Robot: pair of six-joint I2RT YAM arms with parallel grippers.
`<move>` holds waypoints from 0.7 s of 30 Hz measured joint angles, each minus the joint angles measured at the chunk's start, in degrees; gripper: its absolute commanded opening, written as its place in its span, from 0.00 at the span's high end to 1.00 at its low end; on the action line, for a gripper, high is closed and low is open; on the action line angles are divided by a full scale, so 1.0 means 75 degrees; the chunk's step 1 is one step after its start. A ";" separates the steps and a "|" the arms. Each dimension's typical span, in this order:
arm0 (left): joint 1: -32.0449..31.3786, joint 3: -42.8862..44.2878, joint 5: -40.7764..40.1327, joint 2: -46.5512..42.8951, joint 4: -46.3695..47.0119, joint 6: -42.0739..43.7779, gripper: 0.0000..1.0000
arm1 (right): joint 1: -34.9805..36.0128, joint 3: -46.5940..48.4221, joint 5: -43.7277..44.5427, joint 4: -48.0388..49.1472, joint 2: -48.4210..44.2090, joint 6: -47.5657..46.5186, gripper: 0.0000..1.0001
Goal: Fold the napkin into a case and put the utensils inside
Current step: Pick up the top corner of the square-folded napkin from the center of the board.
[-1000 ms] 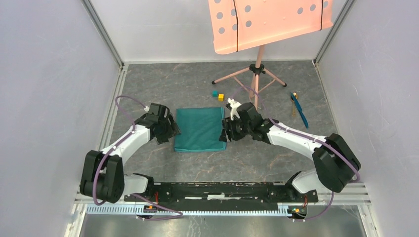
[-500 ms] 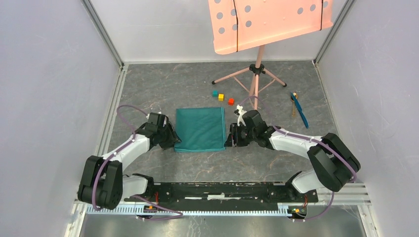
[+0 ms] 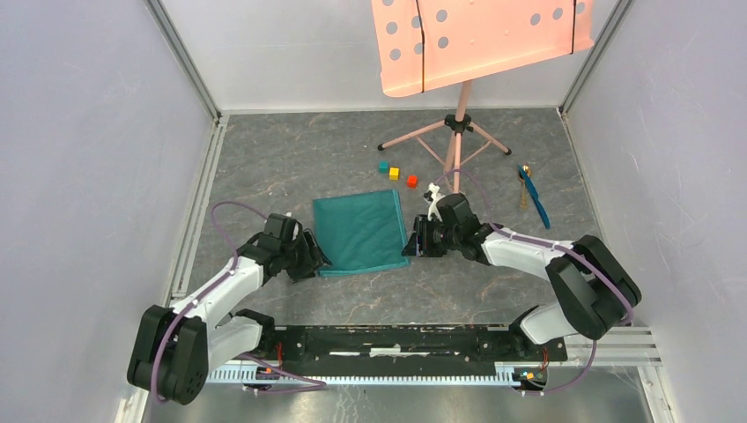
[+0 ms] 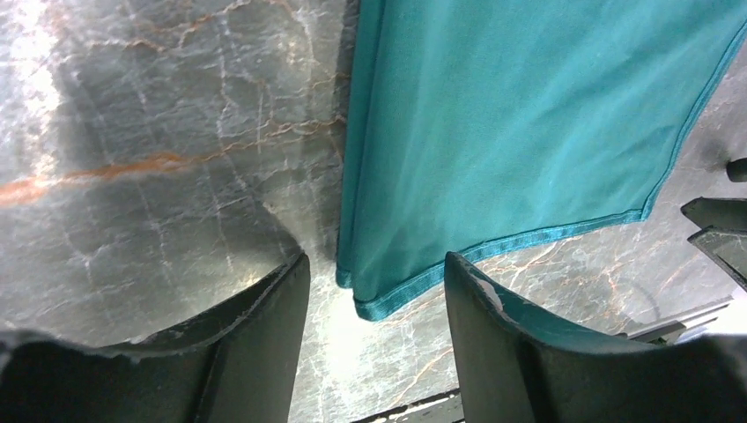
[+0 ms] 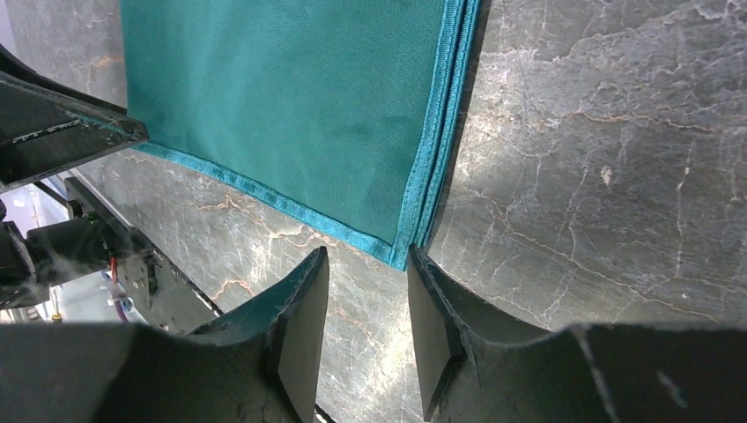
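Observation:
The teal-green napkin (image 3: 359, 233) lies flat and folded on the grey table. My left gripper (image 3: 315, 263) is open at its near left corner; the left wrist view shows that corner (image 4: 388, 300) between the fingers, not clamped. My right gripper (image 3: 410, 248) is open at the napkin's near right corner, which sits just beyond the fingertips in the right wrist view (image 5: 401, 256). The utensils lie far right: a thin blue piece (image 3: 535, 202) beside a golden-brown spoon (image 3: 525, 174).
Three small cubes, teal (image 3: 383, 166), yellow (image 3: 394, 173) and red (image 3: 411, 181), lie beyond the napkin. A pink music stand (image 3: 456, 132) stands at the back on tripod legs. Walls close in the left, right and back sides.
The left gripper slid toward me along the napkin's side, from its middle to its near corner. The napkin has turned slightly and its near edge lies a little closer.

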 measured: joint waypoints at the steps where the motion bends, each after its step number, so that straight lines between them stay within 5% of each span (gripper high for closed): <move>1: 0.0000 0.0000 -0.0032 -0.0064 -0.0122 -0.0003 0.34 | 0.0000 -0.0003 -0.0012 0.0035 0.0041 0.0020 0.56; 12: 0.0000 0.0635 -0.0052 -0.1113 -0.0968 0.0009 0.31 | 0.0003 -0.0163 -0.0242 0.0393 0.0391 0.0096 0.55; 21: -0.0239 0.0688 0.0784 -0.0283 -0.0356 0.0009 0.31 | 0.0017 -0.0341 -0.0411 0.0667 0.0565 0.0230 0.60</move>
